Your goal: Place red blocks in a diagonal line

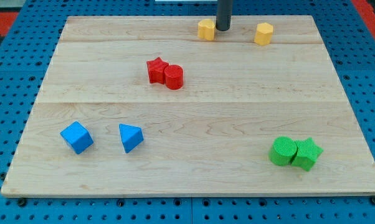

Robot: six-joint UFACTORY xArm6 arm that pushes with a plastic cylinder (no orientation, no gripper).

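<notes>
A red star block (156, 70) and a red cylinder (174, 77) touch each other left of the board's middle, upper half; the cylinder is to the lower right of the star. My tip (223, 28) rests at the view's top, just right of a yellow block (206, 29), well up and to the right of the red pair.
A second yellow block (264, 33) lies at the top right. A blue cube (76, 137) and a blue triangular block (131, 137) sit at the bottom left. A green cylinder (283, 151) and a green star (307, 153) touch at the bottom right. The wooden board (194, 177) lies on a blue pegboard.
</notes>
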